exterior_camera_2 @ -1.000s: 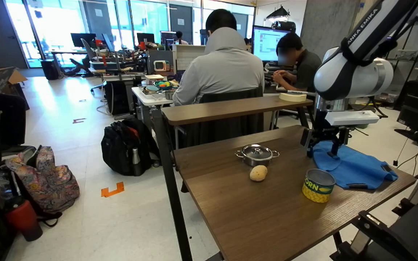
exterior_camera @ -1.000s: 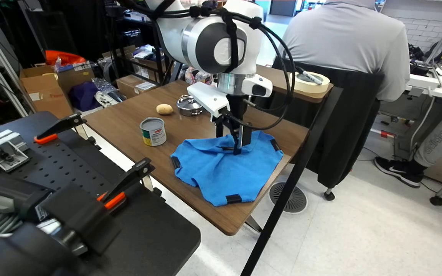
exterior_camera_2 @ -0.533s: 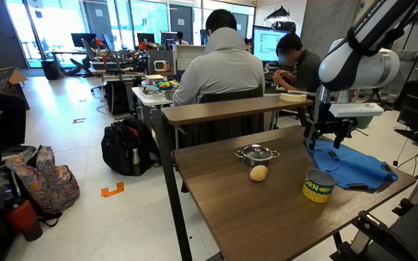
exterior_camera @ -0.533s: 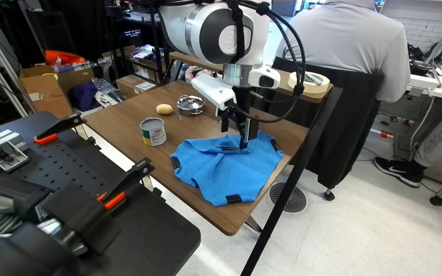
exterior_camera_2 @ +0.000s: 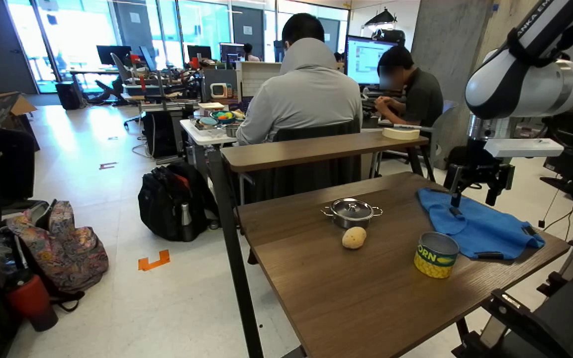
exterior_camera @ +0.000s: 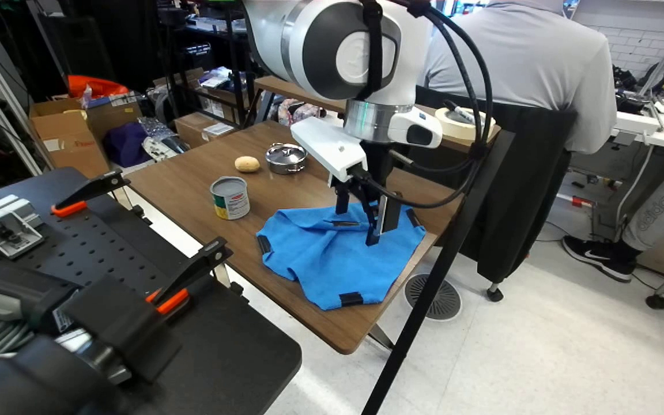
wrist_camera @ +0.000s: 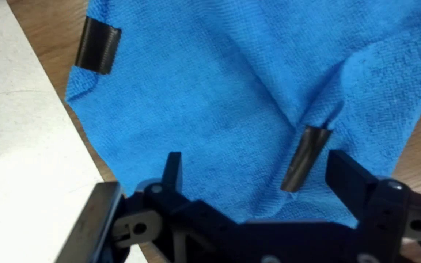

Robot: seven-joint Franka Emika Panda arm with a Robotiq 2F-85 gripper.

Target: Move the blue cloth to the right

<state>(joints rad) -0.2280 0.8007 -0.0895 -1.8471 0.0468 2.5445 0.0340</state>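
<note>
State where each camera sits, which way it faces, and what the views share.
An exterior view: off the arm, looking down past a black bench at the wooden table; arm and gripper show.
An exterior view: off the arm, looking across that table toward a person in gray; arm and gripper at right.
Wrist view: on the arm, facing down at the blue cloth; fingers at the bottom.
Both exterior views share the can, potato, lidded pot and blue cloth.

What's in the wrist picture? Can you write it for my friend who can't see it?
A crumpled blue cloth fills much of the wrist view, lying on a brown table, with a black strip near its edge and a second strip right of centre. The open end effector shows at the bottom; pale floor shows at left.
</note>
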